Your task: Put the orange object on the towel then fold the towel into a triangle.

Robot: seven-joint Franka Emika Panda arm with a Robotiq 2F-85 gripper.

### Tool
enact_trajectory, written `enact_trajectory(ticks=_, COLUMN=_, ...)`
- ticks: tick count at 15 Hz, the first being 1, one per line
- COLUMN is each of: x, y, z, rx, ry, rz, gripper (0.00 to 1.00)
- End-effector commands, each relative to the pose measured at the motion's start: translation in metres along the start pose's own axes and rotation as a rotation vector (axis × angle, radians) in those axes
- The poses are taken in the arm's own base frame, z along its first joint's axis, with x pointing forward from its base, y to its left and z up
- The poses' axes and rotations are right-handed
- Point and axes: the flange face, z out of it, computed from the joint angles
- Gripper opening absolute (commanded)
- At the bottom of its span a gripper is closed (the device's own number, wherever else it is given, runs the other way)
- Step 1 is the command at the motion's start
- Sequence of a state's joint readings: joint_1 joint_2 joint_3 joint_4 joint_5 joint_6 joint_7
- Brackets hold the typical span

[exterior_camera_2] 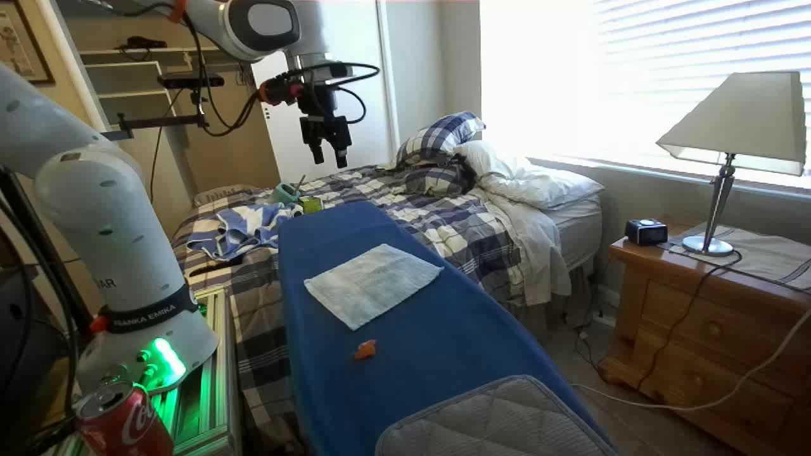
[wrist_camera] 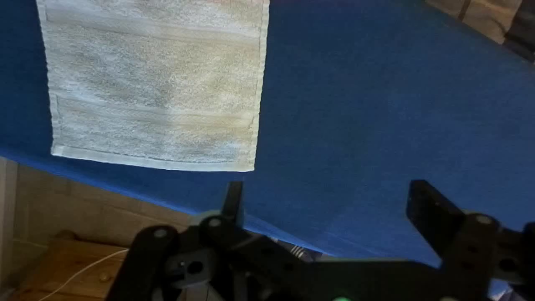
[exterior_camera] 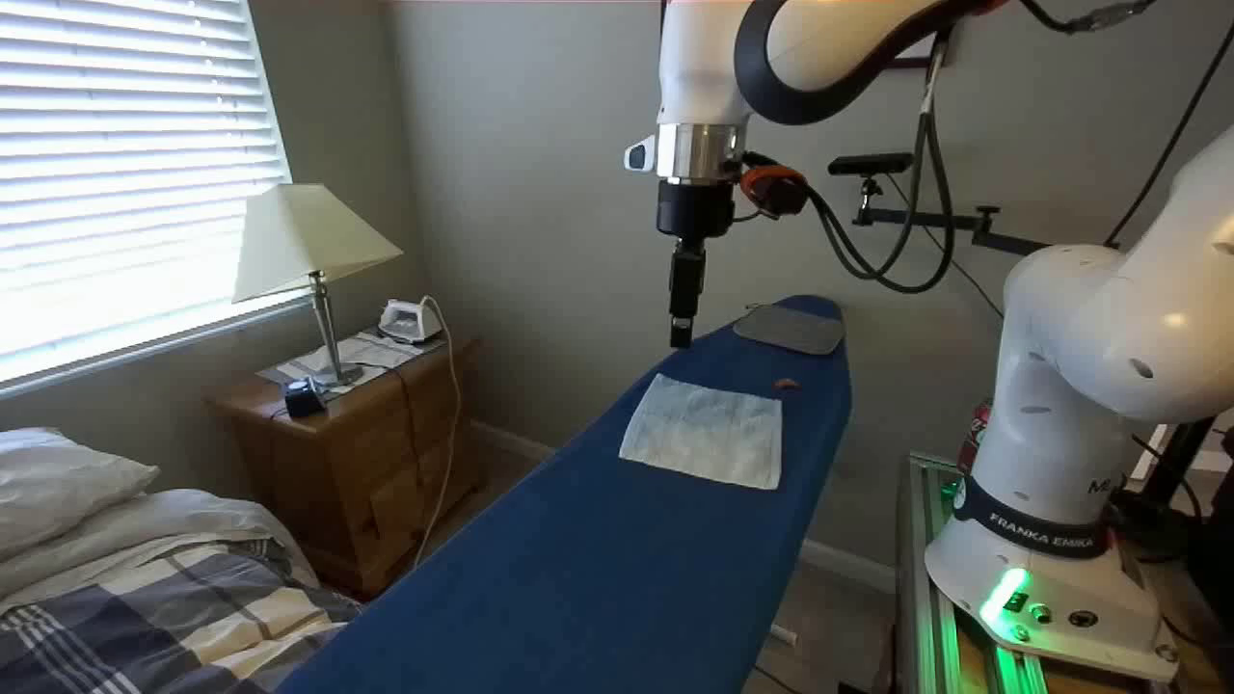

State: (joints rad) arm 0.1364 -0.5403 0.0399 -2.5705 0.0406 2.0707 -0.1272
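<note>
A white towel (exterior_camera: 709,434) lies flat and unfolded on a blue ironing board (exterior_camera: 569,569). It also shows in an exterior view (exterior_camera_2: 374,285) and partly in the wrist view (wrist_camera: 154,92), cut off at the top. A small orange object (exterior_camera_2: 365,349) lies on the board beside the towel, off its edge; it also shows in an exterior view (exterior_camera: 786,384). The orange object is out of the wrist view. My gripper (exterior_camera: 682,333) hangs high above the board, pointing down, in both exterior views (exterior_camera_2: 329,158). In the wrist view my gripper (wrist_camera: 327,184) is open with nothing between its fingers.
A grey quilted pad (exterior_camera_2: 494,421) lies at the board's end, near the orange object. A nightstand (exterior_camera: 318,463) with a lamp (exterior_camera: 304,241) and an iron (exterior_camera: 410,321) stands beyond the board. A bed (exterior_camera_2: 367,183) and a soda can (exterior_camera_2: 123,421) are nearby.
</note>
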Motion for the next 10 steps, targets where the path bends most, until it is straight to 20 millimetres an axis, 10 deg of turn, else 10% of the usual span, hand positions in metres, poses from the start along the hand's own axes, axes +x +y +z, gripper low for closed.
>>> enact_trajectory(ticks=1, x=0.000, y=0.000, z=-0.001, rx=0.000, ry=-0.001, rz=0.000, gripper=1.00)
enact_trajectory(ticks=5, x=-0.004, y=0.005, z=-0.002, rx=-0.013, ry=-0.003, rz=0.026, gripper=1.00)
enact_trajectory(ticks=10, x=-0.058, y=0.094, z=0.026, rx=-0.112, ry=-0.016, rz=0.318, gripper=1.00)
